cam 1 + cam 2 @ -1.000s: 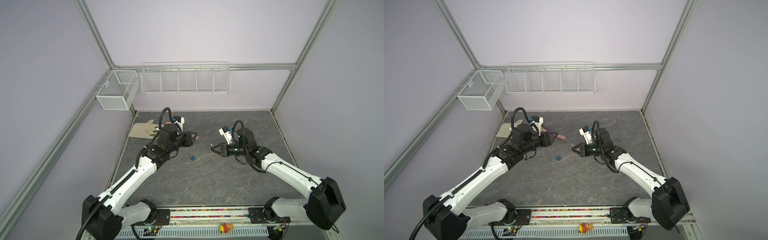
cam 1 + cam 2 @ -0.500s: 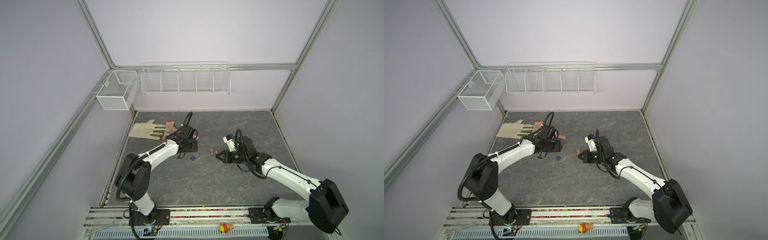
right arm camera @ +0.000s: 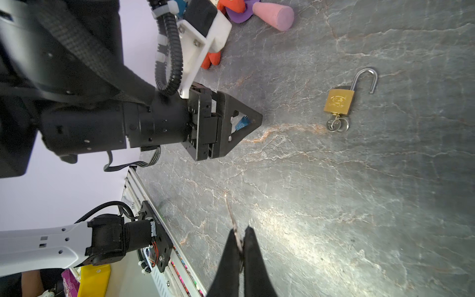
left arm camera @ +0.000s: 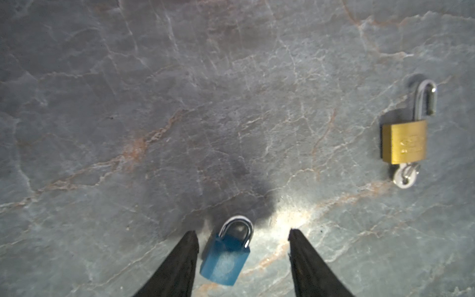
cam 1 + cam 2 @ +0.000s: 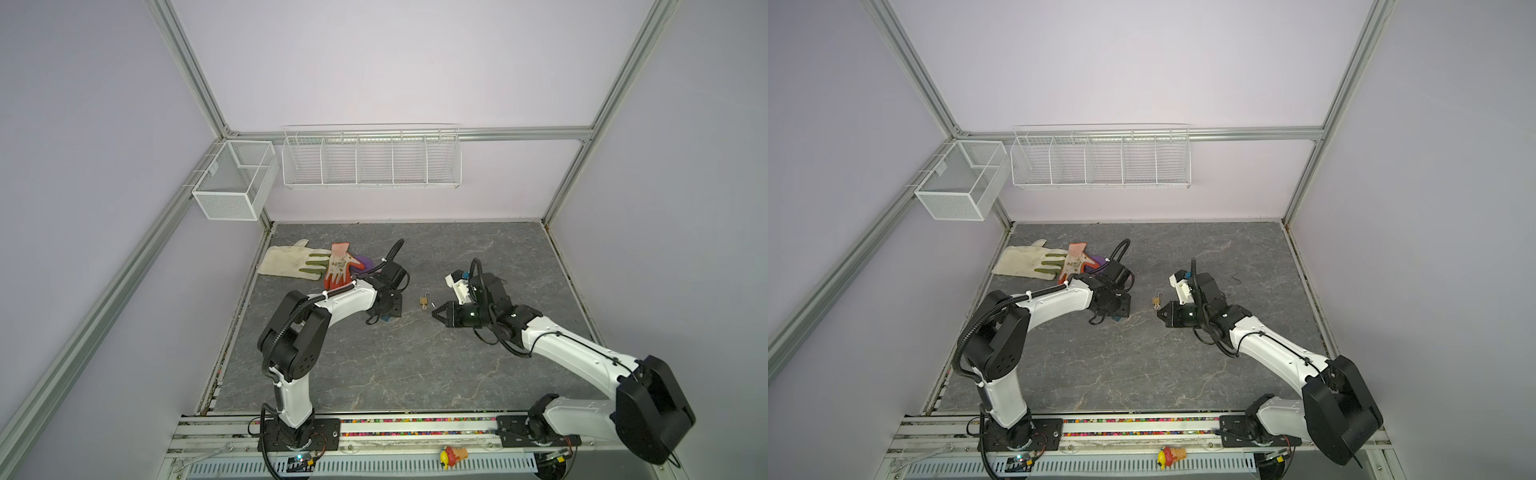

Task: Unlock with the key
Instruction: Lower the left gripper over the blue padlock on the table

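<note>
grey marbled table: key pinched, blue lock between open jaws

right gripper [image 3: 240, 228] is closed on a thin metal key [image 3: 231, 210], which sticks out forward past the tips. i judge it is held like this so the free end can enter a keyhole, but i cannot tell which end is pinched. left gripper [image 4: 241, 232] is open and low over the table [image 5: 415, 365], with one finger on each side of the blue lock [image 4: 223, 259]. the lock lies flat with its shackle shut, just beside one finger and apart from the other, so it is not gripped yet. this position looks like preparation to clamp the body and keep it steady for the key. between the two grippers lies a brass lock [image 3: 338, 101], its shackle already swung open and a second key [image 3: 336, 124] on a ring in its bottom. this one seems done. farther out, behind the left arm, gloves [image 5: 291, 262] lie near the wall, out of the work.
</note>
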